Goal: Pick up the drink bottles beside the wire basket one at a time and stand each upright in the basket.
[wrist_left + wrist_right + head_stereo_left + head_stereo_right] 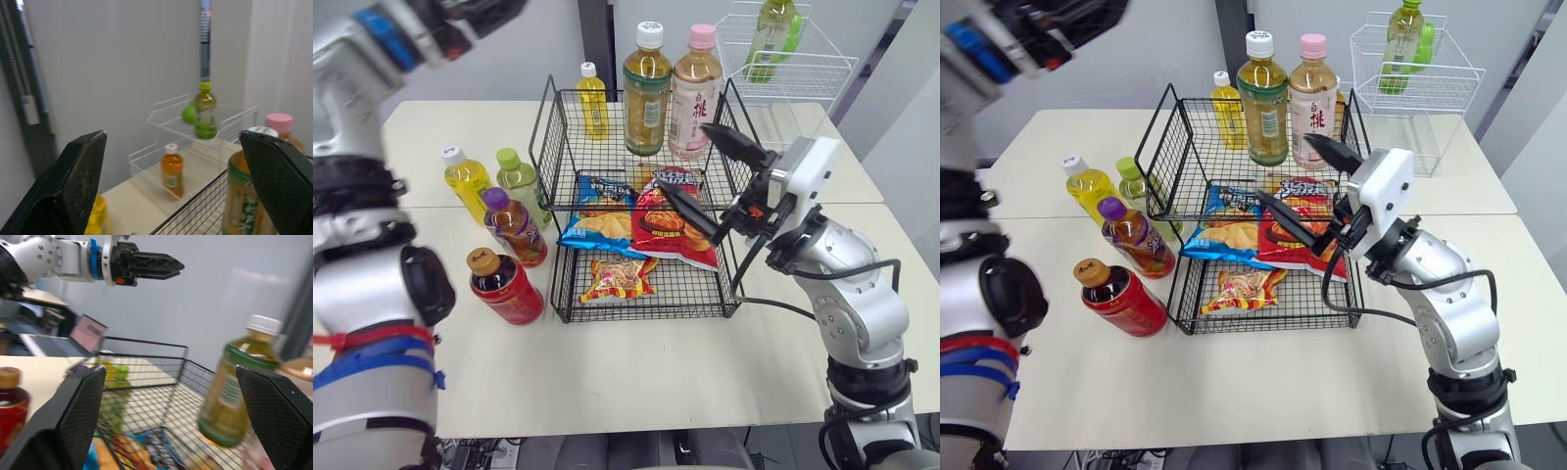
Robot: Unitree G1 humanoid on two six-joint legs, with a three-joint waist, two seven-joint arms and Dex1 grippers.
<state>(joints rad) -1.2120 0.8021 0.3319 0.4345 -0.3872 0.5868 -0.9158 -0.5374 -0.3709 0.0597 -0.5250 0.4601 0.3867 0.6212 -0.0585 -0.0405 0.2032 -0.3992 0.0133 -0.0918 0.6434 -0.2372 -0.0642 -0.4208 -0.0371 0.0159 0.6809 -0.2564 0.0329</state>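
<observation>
While both pairs of jaws are standing apart and empty, the right gripper (681,157) is hovering over the upper shelf of the wire basket (646,314), near the pink-capped bottle (695,93), and the left gripper (172,139) is hanging high. The red bottle (506,289) is sitting on the table (636,377), just left of the basket. Reaching with the left arm, I'd be gripping it mid-body and lifting it clear of the rim.

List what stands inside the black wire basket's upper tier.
Two upright bottles: green tea bottle, pink-capped bottle. The right gripper partly covers the last one's lower part.
</observation>
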